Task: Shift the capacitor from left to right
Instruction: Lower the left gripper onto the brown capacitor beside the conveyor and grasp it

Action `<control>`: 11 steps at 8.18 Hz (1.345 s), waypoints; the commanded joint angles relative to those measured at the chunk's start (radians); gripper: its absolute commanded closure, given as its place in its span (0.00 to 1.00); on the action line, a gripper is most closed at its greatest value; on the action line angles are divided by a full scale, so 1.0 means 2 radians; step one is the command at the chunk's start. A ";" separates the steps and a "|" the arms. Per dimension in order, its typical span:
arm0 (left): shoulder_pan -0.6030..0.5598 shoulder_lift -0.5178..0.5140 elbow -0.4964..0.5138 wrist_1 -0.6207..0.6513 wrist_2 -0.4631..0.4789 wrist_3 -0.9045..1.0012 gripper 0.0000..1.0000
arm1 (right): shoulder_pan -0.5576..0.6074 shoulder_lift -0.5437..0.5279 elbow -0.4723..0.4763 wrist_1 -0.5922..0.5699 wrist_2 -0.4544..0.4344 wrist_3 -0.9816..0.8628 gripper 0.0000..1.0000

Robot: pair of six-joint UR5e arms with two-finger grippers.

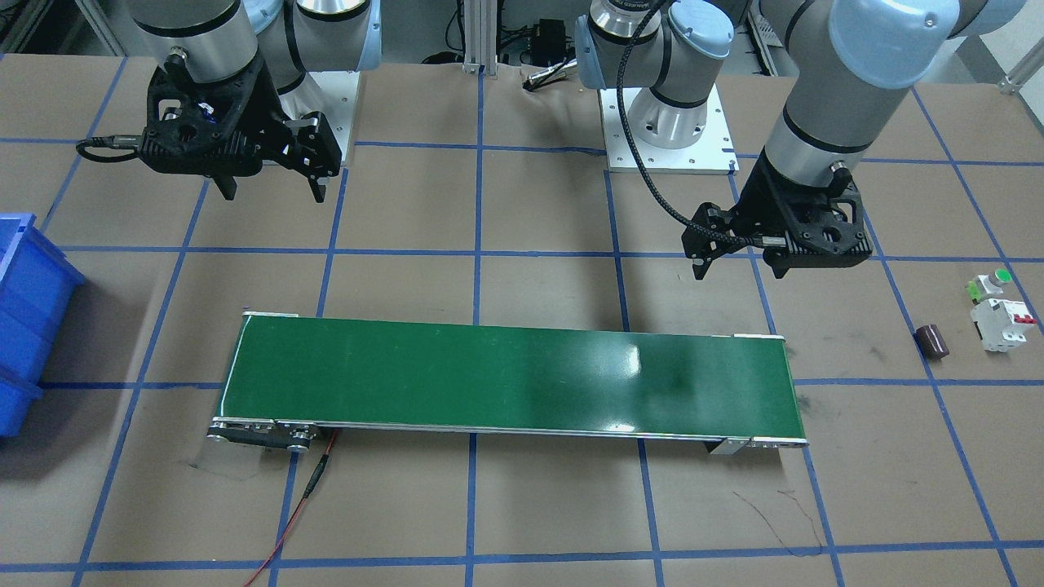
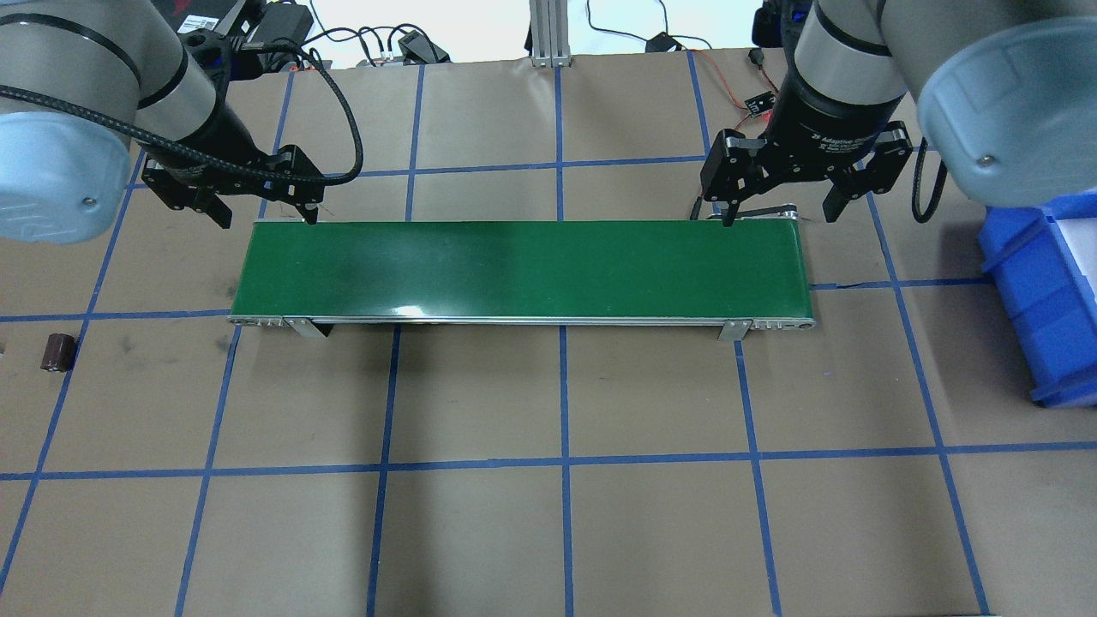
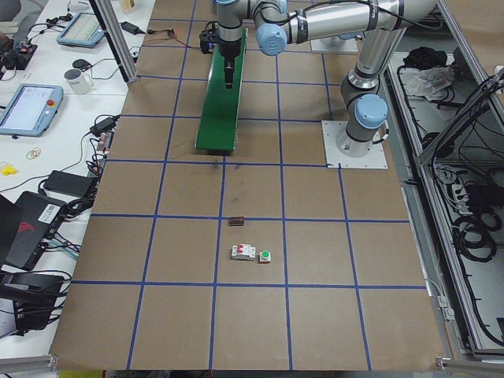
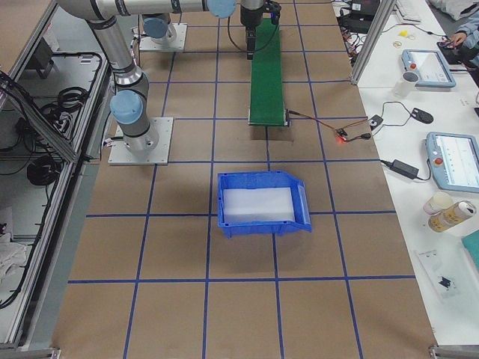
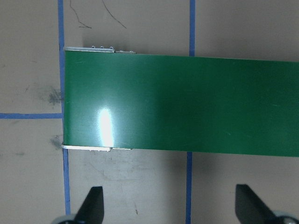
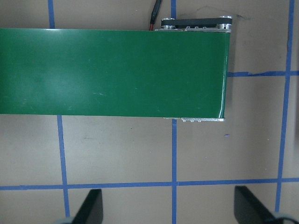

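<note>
The capacitor is a small dark brown cylinder lying on its side on the brown table, well beyond the left end of the green conveyor belt. It also shows in the overhead view and the exterior left view. My left gripper is open and empty above the belt's left end, far from the capacitor; it also shows overhead and in its wrist view. My right gripper is open and empty over the belt's right end, as seen overhead and in its wrist view.
A white breaker with a red switch and a green-topped button sit just beyond the capacitor. A blue bin stands at the table's right end. A red wire runs from the belt's right end.
</note>
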 commanded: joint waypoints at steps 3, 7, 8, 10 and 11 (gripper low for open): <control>0.074 -0.004 0.002 0.000 0.001 0.044 0.00 | 0.000 0.000 0.000 0.000 0.000 0.000 0.00; 0.205 -0.053 -0.001 0.048 0.000 0.211 0.00 | 0.000 -0.003 0.000 0.000 0.000 0.000 0.00; 0.254 -0.078 -0.002 0.093 0.000 0.273 0.00 | 0.000 -0.003 0.000 0.000 0.004 0.001 0.00; 0.313 -0.130 -0.002 0.131 0.000 0.339 0.00 | 0.000 -0.003 0.000 0.000 0.004 0.001 0.00; 0.321 -0.157 -0.002 0.139 0.000 0.336 0.00 | 0.000 -0.002 0.000 -0.001 0.005 0.001 0.00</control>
